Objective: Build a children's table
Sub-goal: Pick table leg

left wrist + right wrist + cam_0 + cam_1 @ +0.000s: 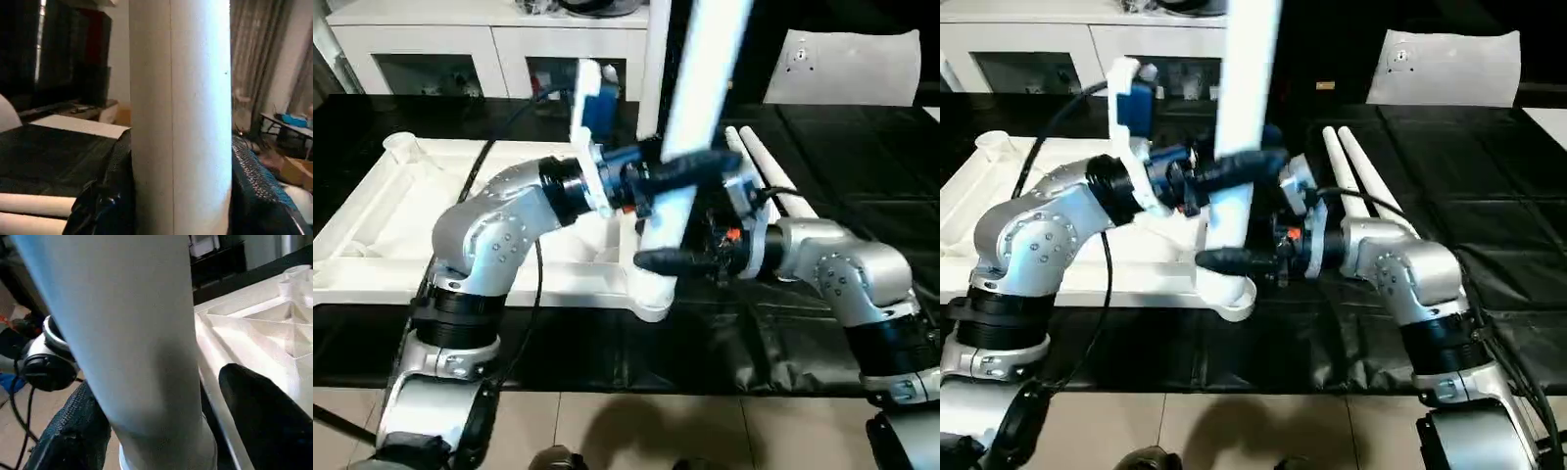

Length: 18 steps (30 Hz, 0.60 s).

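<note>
**Leg held upright over the near corner socket**

The left arm is bent across the tabletop [372,230], elbow out to the left, its forearm reaching right and level. The left gripper [677,172] is closed about the upright leg [700,108]; in the left wrist view the leg is seen between the two black fingers [110,196], which are pressed against its sides at roughly half opening. The right arm is brought in from the right, forearm level and pointing left. The right gripper [671,257] is set lower on the same leg, near its foot; in the right wrist view one finger [73,435] is laid against the leg, while a gap is seen beside the other, so the jaws are wide and a firm hold cannot be told.

The leg is held just over the round socket [651,294] at the tabletop's near right corner. The tabletop is laid ribbed side up on a black mat [724,343]. Two more legs [1356,171] are laid side by side on the mat, beyond the right forearm.

A flat white sheet [847,67] is seen at the far right. White cabinets [489,44] are ranged along the back. Pale floor tiles [626,431] are shown below the mat's edge.
</note>
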Motion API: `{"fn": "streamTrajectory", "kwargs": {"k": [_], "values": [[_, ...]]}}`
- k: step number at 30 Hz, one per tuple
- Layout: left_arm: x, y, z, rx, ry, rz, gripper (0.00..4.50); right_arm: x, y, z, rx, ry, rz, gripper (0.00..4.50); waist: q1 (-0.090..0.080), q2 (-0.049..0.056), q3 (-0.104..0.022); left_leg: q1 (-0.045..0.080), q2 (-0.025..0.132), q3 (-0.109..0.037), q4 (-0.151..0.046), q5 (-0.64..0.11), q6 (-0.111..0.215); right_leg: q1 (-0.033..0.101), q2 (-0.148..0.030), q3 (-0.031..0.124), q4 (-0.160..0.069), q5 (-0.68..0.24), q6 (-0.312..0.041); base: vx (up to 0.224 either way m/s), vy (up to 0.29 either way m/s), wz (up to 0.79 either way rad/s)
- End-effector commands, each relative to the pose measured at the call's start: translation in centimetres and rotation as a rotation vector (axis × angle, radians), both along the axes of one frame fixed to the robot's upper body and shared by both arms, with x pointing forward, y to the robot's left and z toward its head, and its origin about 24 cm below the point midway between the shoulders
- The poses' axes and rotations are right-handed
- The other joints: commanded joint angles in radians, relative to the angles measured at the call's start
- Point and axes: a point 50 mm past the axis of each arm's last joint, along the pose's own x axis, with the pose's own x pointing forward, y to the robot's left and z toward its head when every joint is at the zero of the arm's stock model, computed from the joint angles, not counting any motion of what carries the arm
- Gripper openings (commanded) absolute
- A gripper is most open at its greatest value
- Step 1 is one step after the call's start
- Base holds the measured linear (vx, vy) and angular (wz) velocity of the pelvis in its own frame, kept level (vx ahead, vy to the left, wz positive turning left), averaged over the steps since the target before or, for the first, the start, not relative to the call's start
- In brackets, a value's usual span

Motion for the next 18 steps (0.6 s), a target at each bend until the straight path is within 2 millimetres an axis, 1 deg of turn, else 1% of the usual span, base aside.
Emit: {"fn": "streamTrajectory", "kwargs": {"k": [1, 2, 4, 7, 10, 12, 13, 15, 18], "values": [[-0.27, -0.49, 0.66, 0.011, -0.045, -0.033, 1.86, 0.23, -0.12, 0.48, -0.009, -0.013, 0.001, 3.17, 0.001, -0.012, -0.083, 0.015, 0.028, -0.003, -0.060, -0.105, 0.034, 0.058, -0.063, 0.033, -0.065, -0.195, -0.204, 0.000, 0.000, 0.00], [-0.24, -0.54, 0.65, 0.013, -0.045, -0.034, 1.86, 0.22, -0.10, 0.47, -0.010, -0.014, 0.004, 3.12, 0.000, -0.012, -0.083, 0.015, 0.029, -0.003, -0.060, -0.108, 0.033, 0.059, -0.063, 0.033, -0.065, -0.194, -0.205, 0.000, 0.000, 0.00], [-0.19, -0.60, 0.59, 0.018, -0.047, -0.038, 1.86, 0.24, -0.05, 0.43, -0.013, -0.019, 0.008, 2.83, 0.001, -0.012, -0.083, 0.015, 0.028, -0.003, -0.060, -0.109, 0.031, 0.059, -0.062, 0.033, -0.065, -0.192, -0.206, 0.000, 0.000, 0.00], [-0.11, -0.67, 0.55, 0.021, -0.048, -0.040, 1.86, 0.22, 0.00, 0.36, -0.017, -0.023, 0.013, 2.64, 0.001, -0.012, -0.085, 0.015, 0.028, -0.003, -0.059, -0.103, 0.031, 0.060, -0.062, 0.033, -0.063, -0.179, -0.210, 0.000, 0.000, 0.00], [0.06, -0.73, 0.49, 0.022, -0.047, -0.033, 1.86, 0.12, 0.13, 0.21, -0.023, -0.028, 0.025, 2.28, 0.002, -0.011, -0.085, 0.015, 0.028, -0.004, -0.060, -0.105, 0.031, 0.061, -0.063, 0.032, -0.062, -0.182, -0.211, 0.000, 0.000, 0.00], [0.16, -0.74, 0.48, 0.022, -0.046, -0.025, 1.86, 0.07, 0.19, 0.13, -0.024, -0.029, 0.029, 2.23, 0.002, -0.012, -0.085, 0.014, 0.027, -0.003, -0.059, -0.102, 0.031, 0.061, -0.062, 0.032, -0.062, -0.172, -0.213, 0.000, 0.000, 0.00], [0.23, -0.75, 0.45, 0.022, -0.046, -0.019, 1.86, 0.05, 0.25, 0.07, -0.024, -0.031, 0.030, 2.12, 0.002, -0.012, -0.085, 0.013, 0.026, -0.003, -0.059, -0.103, 0.031, 0.061, -0.062, 0.032, -0.062, -0.174, -0.212, 0.000, 0.000, 0.00], [0.30, -0.75, 0.44, 0.021, -0.044, -0.011, 1.86, 0.04, 0.28, 0.04, -0.023, -0.033, 0.029, 2.06, 0.003, -0.010, -0.085, 0.015, 0.028, -0.004, -0.059, -0.106, 0.031, 0.060, -0.063, 0.032, -0.062, -0.178, -0.214, 0.000, 0.000, 0.00], [0.50, -0.72, 0.46, 0.019, -0.039, 0.006, 1.86, 0.01, 0.43, -0.03, -0.020, -0.035, 0.032, 2.01, 0.002, -0.010, -0.085, 0.014, 0.028, -0.004, -0.059, -0.109, 0.031, 0.061, -0.062, 0.032, -0.062, -0.174, -0.216, 0.000, 0.000, 0.00]]}}
